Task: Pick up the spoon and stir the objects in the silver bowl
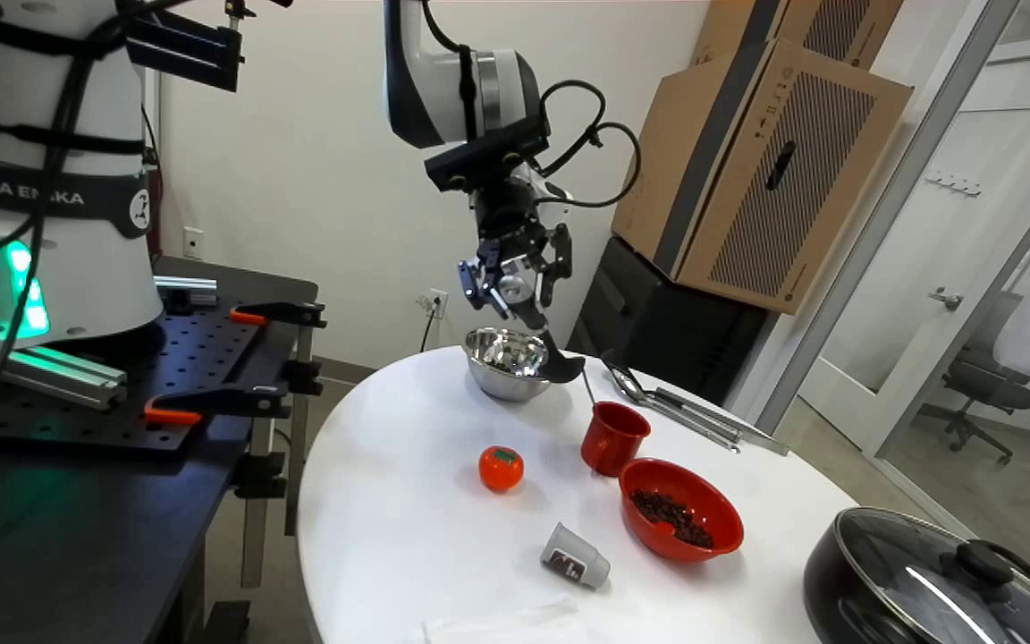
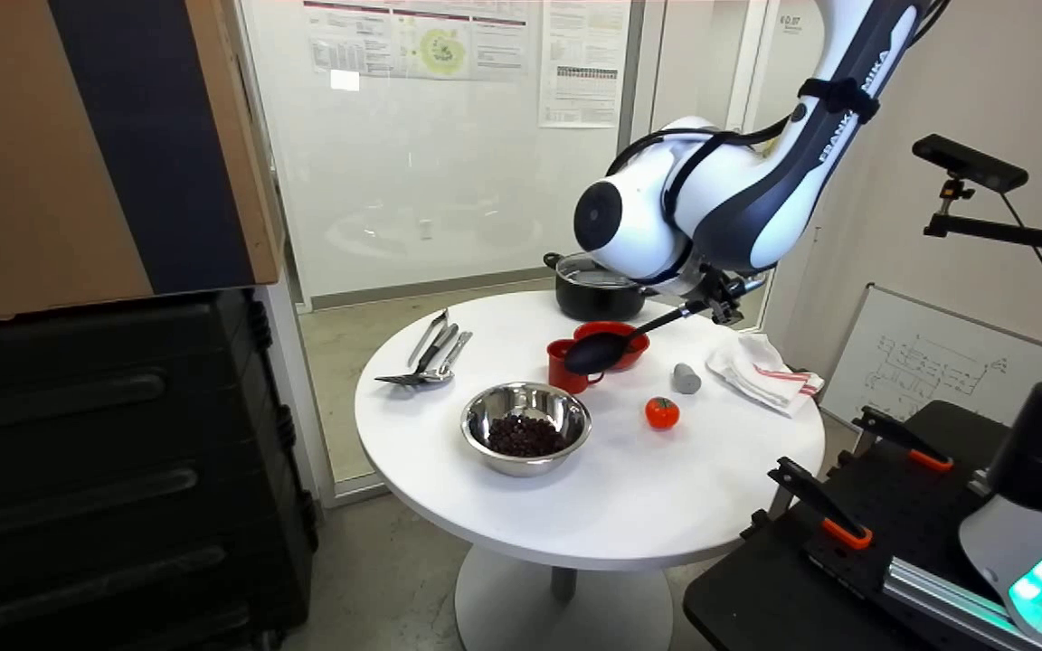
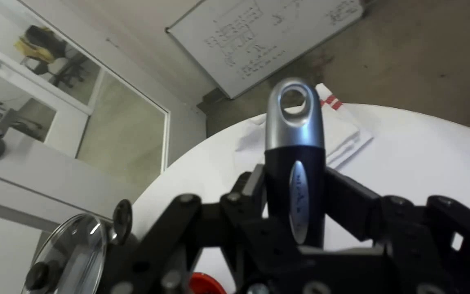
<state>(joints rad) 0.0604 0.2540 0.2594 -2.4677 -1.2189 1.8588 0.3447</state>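
Note:
The spoon, with a black head [image 2: 598, 353], hangs head down in the air above the table. My gripper [image 3: 295, 179] is shut on its black handle [image 3: 278, 183], whose silver end with a hole points up in the wrist view. The silver bowl [image 2: 496, 463] stands on the table holding a heap of small dark pieces [image 2: 525, 436]. In an exterior view the spoon head [image 1: 561, 365] shows beside the right rim of the silver bowl [image 1: 508, 383]. From the opposite angle it hangs apart from the bowl, in front of the red mug.
A red mug [image 1: 615, 438], a red bowl [image 1: 712, 505] with dark beans, a tomato [image 1: 501, 469] and a grey cup [image 1: 575, 555] stand on the table. Metal utensils [image 2: 431, 357] lie near its edge. Also there are a black lidded pot [image 2: 600, 294] and a cloth [image 2: 761, 371].

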